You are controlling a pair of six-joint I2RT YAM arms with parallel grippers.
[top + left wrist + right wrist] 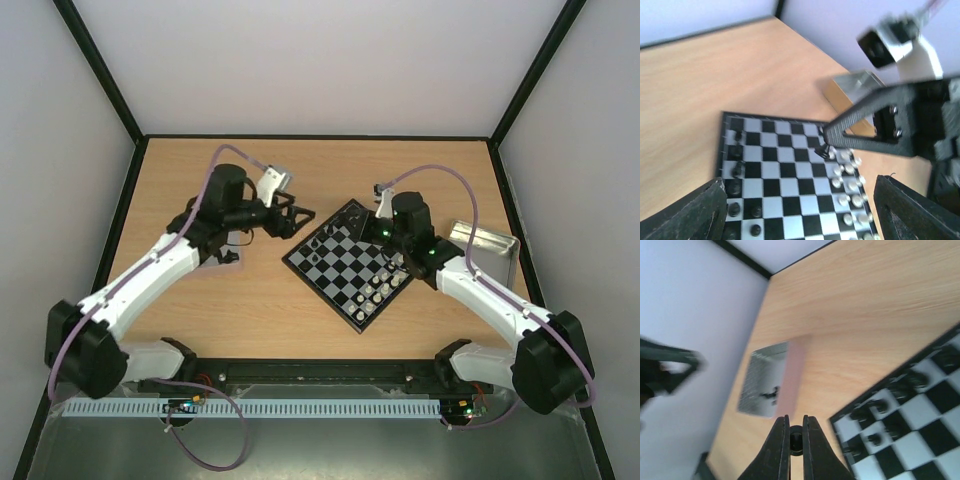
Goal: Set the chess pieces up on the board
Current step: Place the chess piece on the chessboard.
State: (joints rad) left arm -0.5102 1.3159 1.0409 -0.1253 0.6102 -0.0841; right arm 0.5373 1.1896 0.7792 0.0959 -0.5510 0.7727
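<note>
A light wooden table (pixel 300 170) with a black rim stands between plain pale walls (pixel 320 60). Black frame struts (pixel 102 72) rise from its far corners. The light is soft and even.

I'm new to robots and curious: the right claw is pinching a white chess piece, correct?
Not quite. The chess piece pinched in the right claw is black, not white. The right wrist view shows it dark in the claw's grip.

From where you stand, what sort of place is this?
Probably a robot test cell in a lab: a wooden table boxed in by plain white walls, a left arm and a right arm bolted at its near edge, and a small chessboard set out as practice work.
</note>
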